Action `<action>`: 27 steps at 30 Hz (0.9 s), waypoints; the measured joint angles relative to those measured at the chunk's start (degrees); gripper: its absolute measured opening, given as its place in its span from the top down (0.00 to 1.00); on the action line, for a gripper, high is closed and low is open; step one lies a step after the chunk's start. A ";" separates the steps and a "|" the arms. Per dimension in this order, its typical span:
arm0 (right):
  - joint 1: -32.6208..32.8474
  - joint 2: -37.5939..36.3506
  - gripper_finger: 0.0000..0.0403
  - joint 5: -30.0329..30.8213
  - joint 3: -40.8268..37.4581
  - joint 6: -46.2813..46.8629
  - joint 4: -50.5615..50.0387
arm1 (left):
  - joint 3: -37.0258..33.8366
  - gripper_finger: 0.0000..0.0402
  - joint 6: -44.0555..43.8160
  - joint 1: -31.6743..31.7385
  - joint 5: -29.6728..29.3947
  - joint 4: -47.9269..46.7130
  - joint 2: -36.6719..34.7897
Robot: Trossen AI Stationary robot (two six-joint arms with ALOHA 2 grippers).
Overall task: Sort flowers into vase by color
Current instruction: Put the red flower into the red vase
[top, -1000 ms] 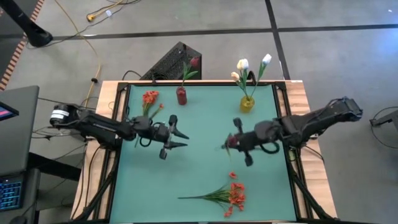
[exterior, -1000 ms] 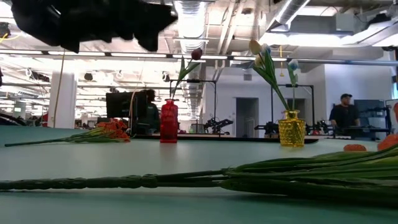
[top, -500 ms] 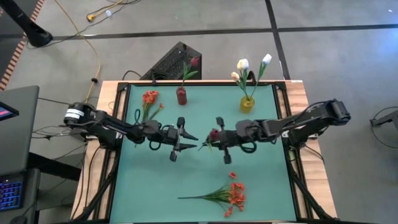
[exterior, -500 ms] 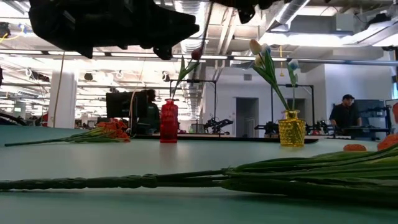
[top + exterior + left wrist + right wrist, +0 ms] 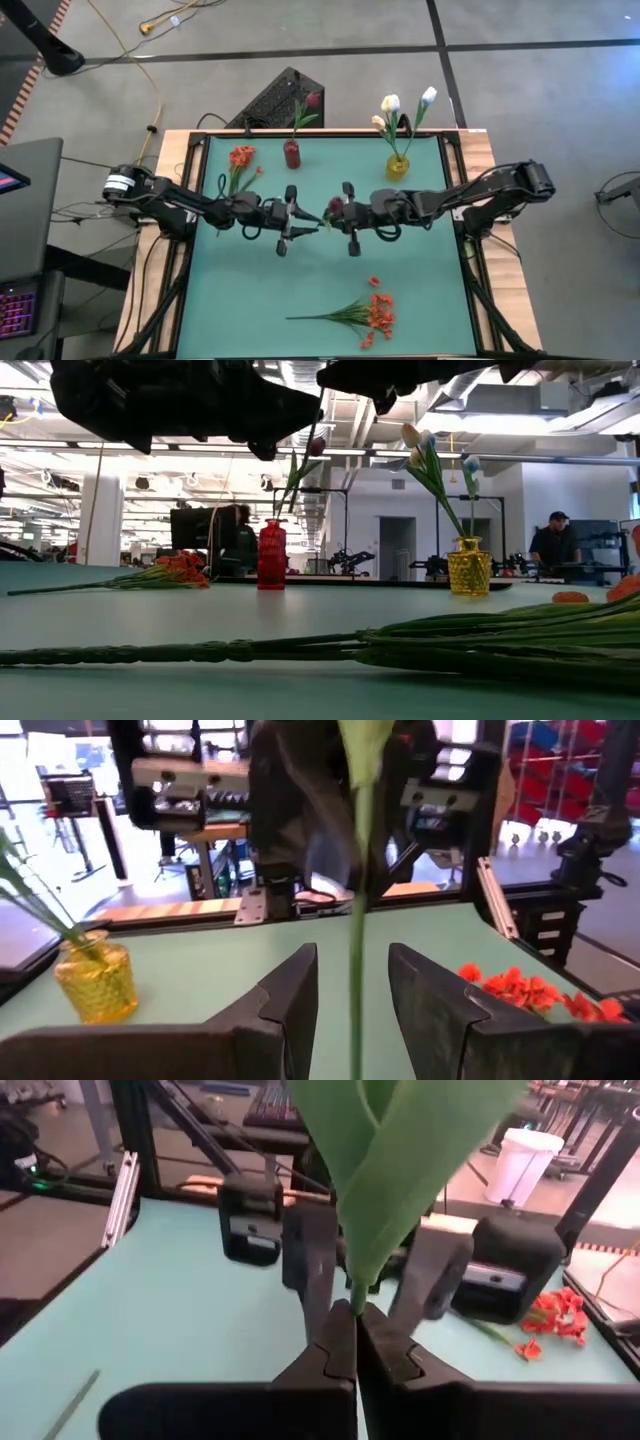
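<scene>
My right gripper [image 5: 338,213] is above the table's middle, shut on a flower with a dark red bud [image 5: 335,206], a broad green leaf [image 5: 400,1170] and a thin green stem [image 5: 357,920]. My left gripper [image 5: 352,990] faces it, open, with one finger on each side of the hanging stem and a gap on both sides. A red vase [image 5: 291,153] near the far edge holds one dark red bud [image 5: 313,98]. A yellow vase [image 5: 398,166] holds white flowers [image 5: 390,103]. A few red-orange flowers [image 5: 240,158] lie far left, and a bunch of them [image 5: 372,312] lies near the near edge. My right gripper pinches the flower between its two fingers [image 5: 335,1342], on the stem just below the leaf base [image 5: 356,1302]. The fingers come level from the table's right side and lie across the stem. The flower is lifted clear and upright, with its stem hanging below the fingers.
Both vases stand near the far edge. In the low view the bunch's long green stems [image 5: 300,650] lie along the near edge. A loose orange bloom [image 5: 374,282] lies right of the middle. People stand in the room behind the table.
My right gripper has carried the flower toward the table's left, up to my left gripper. My left gripper has moved a little toward the right, and the stem now hangs between its fingers.
</scene>
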 joint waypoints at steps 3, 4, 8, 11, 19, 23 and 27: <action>0.00 -0.02 0.95 0.00 0.02 -0.02 0.14 | 0.00 0.72 -0.06 0.27 -0.08 -0.29 0.00; 0.00 -0.02 0.95 0.00 0.02 -0.04 0.31 | 0.00 0.72 -0.07 0.31 -0.08 -0.29 0.00; -0.40 -0.02 0.95 -0.02 0.04 -0.13 0.61 | 0.00 0.72 -0.07 0.53 0.27 -0.31 0.00; -1.00 -0.02 0.95 -0.02 0.04 -0.13 0.33 | 0.00 0.72 -0.06 0.55 0.27 -0.34 0.00; -2.45 -0.02 0.95 -0.04 0.04 -0.10 0.38 | 0.00 0.72 -0.05 0.95 -1.74 -0.33 0.00; -2.99 -0.02 0.94 -0.04 0.04 -0.13 0.27 | 0.37 0.76 -0.74 1.95 -1.70 -0.40 0.00; -3.03 -0.02 0.94 -0.04 0.04 -0.16 0.06 | 1.10 0.87 -1.16 2.81 -0.85 -0.40 -0.02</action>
